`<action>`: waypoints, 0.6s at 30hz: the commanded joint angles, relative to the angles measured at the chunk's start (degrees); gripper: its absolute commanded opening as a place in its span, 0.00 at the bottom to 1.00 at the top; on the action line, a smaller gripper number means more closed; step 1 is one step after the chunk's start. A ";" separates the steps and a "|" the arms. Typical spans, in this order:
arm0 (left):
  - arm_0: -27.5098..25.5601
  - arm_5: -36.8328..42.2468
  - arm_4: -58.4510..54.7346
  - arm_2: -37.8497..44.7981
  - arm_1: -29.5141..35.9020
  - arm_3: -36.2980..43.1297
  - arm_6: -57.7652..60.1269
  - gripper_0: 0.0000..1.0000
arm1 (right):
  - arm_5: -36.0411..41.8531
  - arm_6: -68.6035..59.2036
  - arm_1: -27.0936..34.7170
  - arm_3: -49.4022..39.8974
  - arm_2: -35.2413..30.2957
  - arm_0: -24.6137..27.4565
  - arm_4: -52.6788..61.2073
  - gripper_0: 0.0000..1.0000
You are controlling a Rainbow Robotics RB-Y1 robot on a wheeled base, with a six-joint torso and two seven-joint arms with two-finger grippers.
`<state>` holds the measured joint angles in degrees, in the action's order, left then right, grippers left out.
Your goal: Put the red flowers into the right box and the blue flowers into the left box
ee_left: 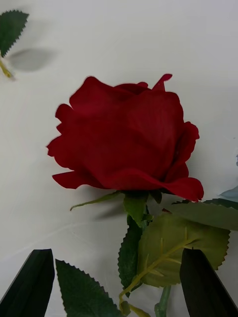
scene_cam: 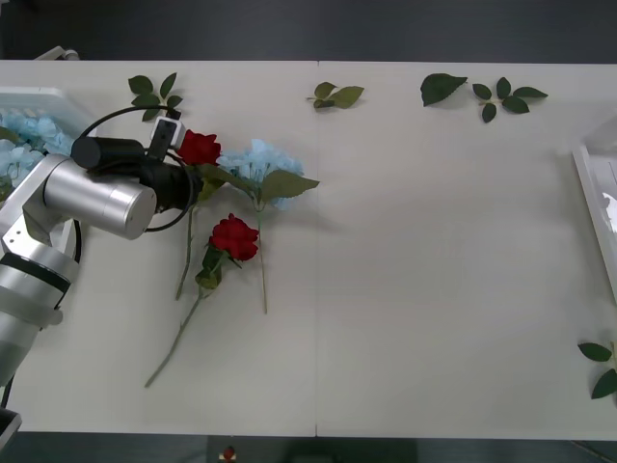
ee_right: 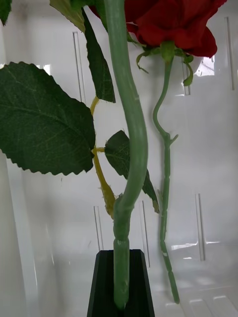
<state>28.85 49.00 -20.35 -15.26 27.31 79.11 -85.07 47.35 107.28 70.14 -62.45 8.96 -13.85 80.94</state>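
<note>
Two red flowers (scene_cam: pixel 234 237) lie on the table's left part beside one of the blue flowers (scene_cam: pixel 258 160); the left gripper (ee_left: pixel 119 282), fingers apart, straddles the far rose's stem just below the bloom. Light, with a stiff thin stem and a soft head, it is best gripped at that stem. At right, the right gripper (ee_right: pixel 120 290) is clamped on another rose's stem over the right box (scene_cam: pixel 595 193).

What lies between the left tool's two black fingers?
In the left wrist view, the green leaves and stem just under a deep-red artificial rose bloom; the open left tool straddles them.
</note>
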 commanded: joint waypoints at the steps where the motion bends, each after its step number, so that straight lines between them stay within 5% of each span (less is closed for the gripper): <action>1: 1.38 -1.54 0.31 0.14 -0.33 -1.33 2.27 0.74 | -0.59 -2.69 -0.53 0.75 -0.70 -3.28 -2.90 0.00; 7: 1.38 -1.71 1.45 -1.09 -0.77 -1.85 2.63 0.94 | -0.50 -3.04 -2.64 3.56 -0.70 -6.62 -7.20 0.00; 14: 1.56 -6.46 2.16 -2.67 -1.03 -5.81 2.89 0.96 | -0.50 -3.21 -2.91 3.92 -0.70 -6.98 -7.47 0.03; 15: 1.82 -7.43 2.16 -3.11 -1.12 -6.77 2.89 0.96 | -0.50 -3.21 -2.91 3.92 -0.70 -6.98 -7.47 0.20; 17: 2.79 -9.27 2.24 -4.08 -1.47 -9.41 2.89 0.96 | -0.50 -3.21 -2.91 3.92 -0.70 -6.89 -7.47 0.74; 18: 2.88 -9.53 2.24 -4.25 -1.56 -9.94 2.89 0.96 | -0.50 -3.21 -2.91 3.92 -0.70 -6.89 -7.47 0.85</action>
<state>29.20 40.20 -18.36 -18.79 26.24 71.38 -84.91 47.27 105.48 66.53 -58.34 8.96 -20.41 73.64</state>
